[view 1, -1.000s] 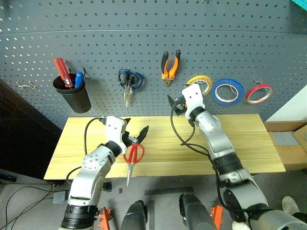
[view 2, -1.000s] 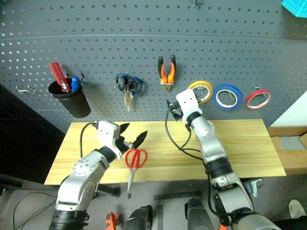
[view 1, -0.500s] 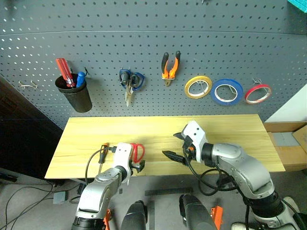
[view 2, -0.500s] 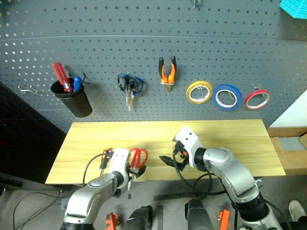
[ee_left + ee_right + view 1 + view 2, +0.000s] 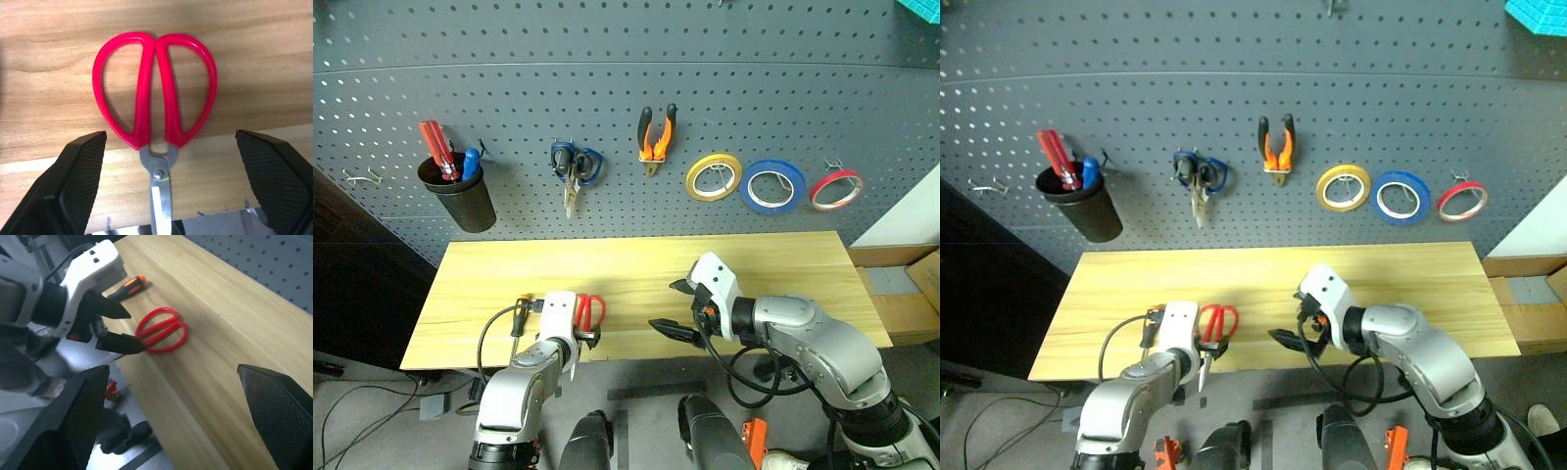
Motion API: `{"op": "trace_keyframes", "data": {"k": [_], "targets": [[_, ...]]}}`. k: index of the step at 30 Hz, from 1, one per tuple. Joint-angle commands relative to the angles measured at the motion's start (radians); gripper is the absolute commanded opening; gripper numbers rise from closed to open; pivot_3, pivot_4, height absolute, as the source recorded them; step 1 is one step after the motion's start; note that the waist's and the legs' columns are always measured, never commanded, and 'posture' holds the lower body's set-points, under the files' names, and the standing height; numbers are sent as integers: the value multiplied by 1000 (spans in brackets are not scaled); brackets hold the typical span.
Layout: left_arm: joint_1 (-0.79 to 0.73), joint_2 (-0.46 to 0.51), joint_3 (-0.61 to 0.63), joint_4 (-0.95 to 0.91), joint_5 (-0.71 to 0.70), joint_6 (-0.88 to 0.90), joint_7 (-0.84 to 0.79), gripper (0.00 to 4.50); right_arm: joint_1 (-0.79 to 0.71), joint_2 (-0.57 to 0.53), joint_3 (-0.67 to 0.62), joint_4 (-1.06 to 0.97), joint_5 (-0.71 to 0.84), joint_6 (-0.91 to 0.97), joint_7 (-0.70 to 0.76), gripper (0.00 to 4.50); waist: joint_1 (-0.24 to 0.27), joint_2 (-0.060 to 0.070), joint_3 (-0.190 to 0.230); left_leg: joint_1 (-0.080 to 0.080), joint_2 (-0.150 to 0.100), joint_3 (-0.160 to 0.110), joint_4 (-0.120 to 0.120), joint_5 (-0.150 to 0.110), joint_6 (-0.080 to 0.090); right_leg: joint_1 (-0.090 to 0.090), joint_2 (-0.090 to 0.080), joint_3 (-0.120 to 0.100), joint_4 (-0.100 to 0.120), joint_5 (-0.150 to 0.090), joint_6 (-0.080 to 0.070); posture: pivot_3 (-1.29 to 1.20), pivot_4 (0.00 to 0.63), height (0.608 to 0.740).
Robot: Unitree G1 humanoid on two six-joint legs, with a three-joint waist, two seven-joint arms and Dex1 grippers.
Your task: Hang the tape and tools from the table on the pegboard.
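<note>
The red-handled scissors point(image 5: 154, 98) lie at the table's point(image 5: 783, 264) front edge, blades jutting over it. My left gripper point(image 5: 583, 338) is open, its fingers point(image 5: 83, 181) standing wide on either side of the scissors' pivot without touching them. A screwdriver point(image 5: 521, 311) with an orange-and-black handle lies just left of the scissors. My right gripper point(image 5: 668, 306) hangs open and empty over the table's front middle, pointing left. On the pegboard point(image 5: 803, 88) hang the orange-handled pliers point(image 5: 656, 137) and the blue tape point(image 5: 773, 186).
Also on the pegboard are a yellow ring point(image 5: 714, 176), a red ring point(image 5: 834, 188), blue-handled scissors point(image 5: 573, 171) and a black cup point(image 5: 460, 196) with red and blue handles in it. Empty hooks point(image 5: 362, 178) sit at the far left.
Both arms came down. The right gripper drew back from the pegboard by the yellow ring to the table's front. The left gripper sank and tipped down over the scissors.
</note>
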Motion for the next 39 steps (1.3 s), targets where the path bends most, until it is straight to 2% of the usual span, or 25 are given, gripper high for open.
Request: {"op": "trace_keyframes", "data": {"k": [1, 7, 17, 18, 19, 28, 34, 39], "targets": [[3, -22, 33, 10, 0, 28, 15, 4473, -15, -10, 11, -47, 25, -10, 14, 4500, 0, -1, 1, 0, 0, 0, 0, 0, 0, 0, 0, 0, 0, 0, 0, -174, 234, 740], [-43, -61, 88, 110, 9, 23, 41, 4473, -29, -15, 22, -64, 38, -12, 17, 4500, 0, -2, 1, 0, 0, 0, 0, 0, 0, 0, 0, 0, 0, 0, 0, -174, 234, 740], [-86, -69, 84, 242, 13, -1, 36, 4473, -42, -21, 0, -65, 72, 7, 1, 4500, -2, -2, 1, 0, 0, 0, 0, 0, -1, 0, 0, 0, 0, 0, 1, -199, 239, 740], [-87, -68, 84, 246, 12, 0, 35, 4064, -43, -19, -2, -63, 76, 9, -1, 4500, -2, -2, 1, 0, 0, 0, 0, 0, -1, 0, 0, 0, 0, 0, 1, -204, 237, 740], [-87, -68, 84, 249, 13, -1, 33, 3907, -44, -17, -4, -61, 80, 11, -4, 4500, -2, -2, 1, 1, 0, 0, 0, 0, -1, 0, 0, 0, 0, 0, 0, -204, 237, 740], [-81, -45, 85, 280, 22, -4, 11, 1200, -63, 27, -60, -43, 160, 70, -29, 4500, -2, -1, 0, 1, 0, 0, 0, 0, -1, 1, 0, 0, 0, 0, 0, -205, 229, 740], [-80, -15, 81, 270, 18, -61, -30, 1148, -62, 22, -54, -44, 166, 64, -39, 4500, -2, 0, 0, 1, 0, 0, 0, 0, -1, 1, 0, 0, 0, -1, -1, -205, 223, 740], [-40, 22, 55, 180, 22, -224, -99, 1148, -64, 11, -40, -45, 147, 32, -42, 4500, -3, -1, 0, 0, 0, 0, 0, 0, -1, 0, 0, 0, -1, -1, 0, -204, 218, 740]]}}
